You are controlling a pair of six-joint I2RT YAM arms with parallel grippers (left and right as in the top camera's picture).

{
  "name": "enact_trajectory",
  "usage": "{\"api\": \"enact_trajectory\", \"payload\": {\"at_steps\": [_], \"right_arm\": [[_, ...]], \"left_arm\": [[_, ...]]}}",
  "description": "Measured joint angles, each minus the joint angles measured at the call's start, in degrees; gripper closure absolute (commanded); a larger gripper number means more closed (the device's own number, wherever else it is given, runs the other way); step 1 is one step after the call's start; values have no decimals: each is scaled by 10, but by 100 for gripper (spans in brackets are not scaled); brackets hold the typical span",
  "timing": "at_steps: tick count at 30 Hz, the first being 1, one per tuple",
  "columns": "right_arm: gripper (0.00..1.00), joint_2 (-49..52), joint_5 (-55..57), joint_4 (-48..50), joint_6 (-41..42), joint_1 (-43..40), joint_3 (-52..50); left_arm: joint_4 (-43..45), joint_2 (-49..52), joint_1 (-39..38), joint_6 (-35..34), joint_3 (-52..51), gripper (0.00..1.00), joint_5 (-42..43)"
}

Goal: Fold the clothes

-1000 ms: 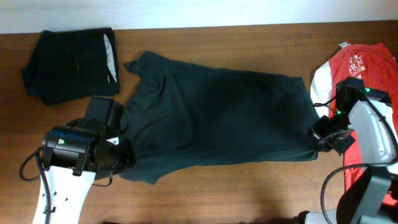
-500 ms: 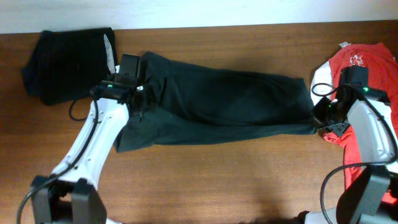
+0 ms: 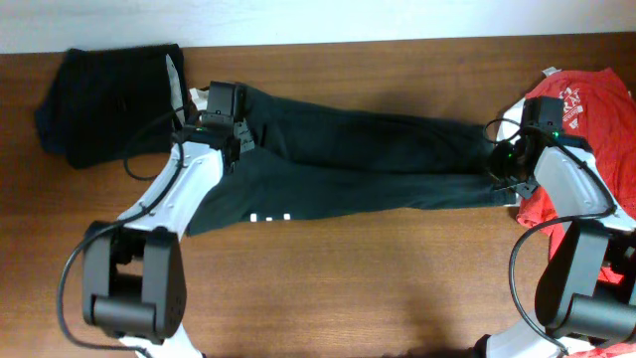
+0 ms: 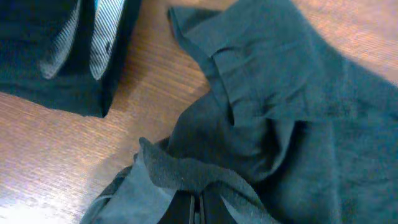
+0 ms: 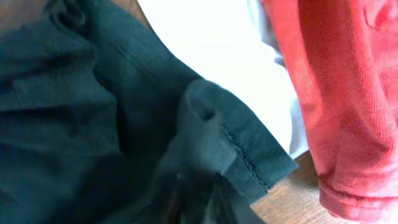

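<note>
So, the black trousers (image 3: 348,164) are stretched lengthwise across the middle of the desk (image 3: 378,288), waist end on the left and leg hems on the right. A few white block letters (image 3: 268,217) peek out along the lower edge, nearer the waist.

The left end effector (image 3: 231,149) sits on the waist end. In the left wrist view its fingers (image 4: 196,211) are pressed together with a bunched fold of the trouser fabric (image 4: 186,183) pinched between them, and the gathered waistband (image 4: 249,81) lies rumpled just ahead. The right end effector (image 3: 500,171) is at the far hem end. Its wrist view is blurry, but a stitched hem corner (image 5: 236,149) is bunched up right over the fingers (image 5: 196,196), which are opening to let go of that cloth.

There are 2 other items. A black garment with pale lining (image 3: 109,99) lies at the top left corner of the desk, just beside the waist, its striped lining (image 4: 102,37) showing. A red T-shirt (image 3: 586,109) with a white sleeve (image 5: 217,56) lies at the right edge, and the trouser hems touch it.
</note>
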Motion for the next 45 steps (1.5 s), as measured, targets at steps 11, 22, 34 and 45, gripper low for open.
{"api": "enact_trajectory", "payload": {"at_steps": [11, 22, 34, 45], "right_arm": [[1, 6, -24, -133, -102, -3, 257], [1, 116, -112, -183, -191, -2, 266], [1, 116, -113, -181, -195, 19, 266], [4, 118, -71, -184, -192, 19, 266]], "left_arm": [[-128, 18, 30, 82, 185, 1, 72], [-85, 201, 118, 194, 260, 1, 316], [-7, 271, 118, 104, 264, 87, 275], [-30, 259, 118, 103, 264, 100, 257]]}}
